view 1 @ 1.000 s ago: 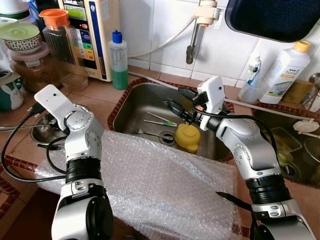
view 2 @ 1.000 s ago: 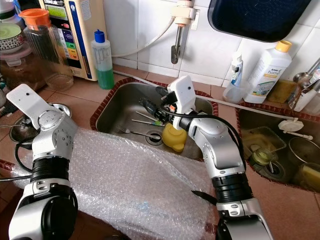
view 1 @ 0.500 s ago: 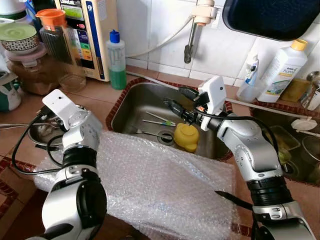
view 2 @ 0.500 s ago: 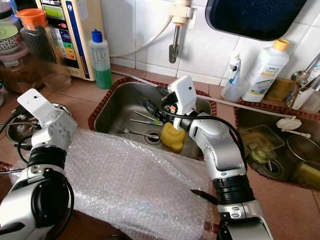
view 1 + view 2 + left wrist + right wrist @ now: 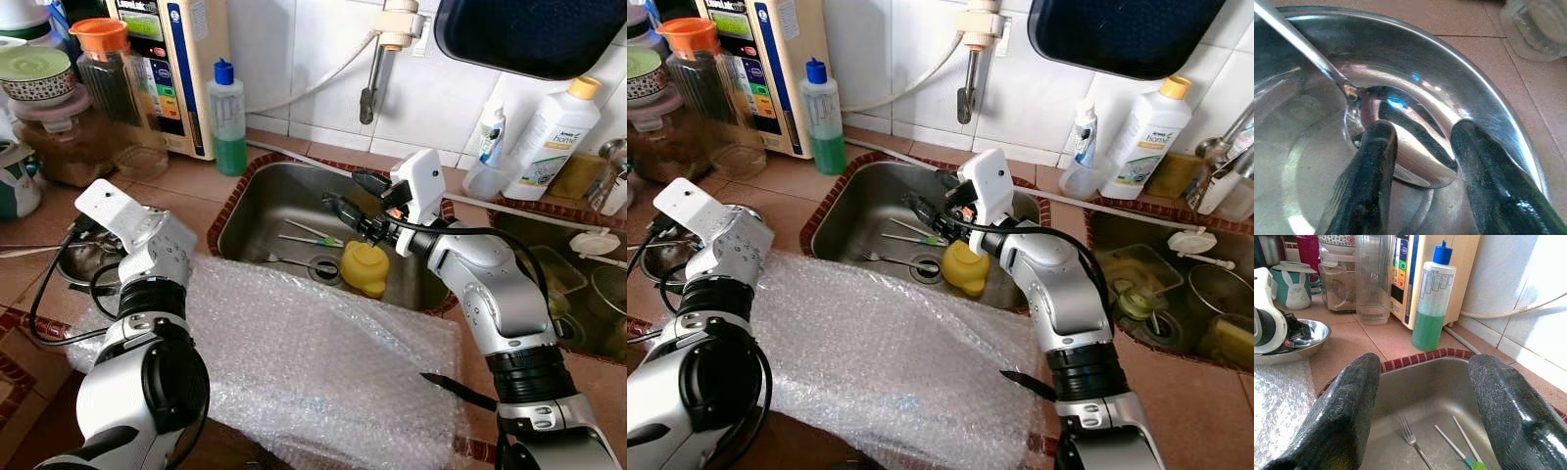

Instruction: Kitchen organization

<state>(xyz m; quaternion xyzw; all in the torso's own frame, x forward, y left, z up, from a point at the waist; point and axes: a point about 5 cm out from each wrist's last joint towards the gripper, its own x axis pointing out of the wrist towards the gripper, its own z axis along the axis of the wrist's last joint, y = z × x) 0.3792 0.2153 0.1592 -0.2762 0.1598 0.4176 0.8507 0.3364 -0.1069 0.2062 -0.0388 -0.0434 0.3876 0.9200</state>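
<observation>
the left gripper [image 5: 1420, 161] has dipped into the steel bowl [image 5: 1488, 122], fingers parted around the spoon [image 5: 1400, 147], not yet clamped. the right gripper [image 5: 1422, 421] stays above the sink [image 5: 265, 206], wide open and empty.

a blue-capped bottle of green liquid [image 5: 229, 117] stands by the wall — bubble wrap [image 5: 323, 362] covers the counter's front.
</observation>
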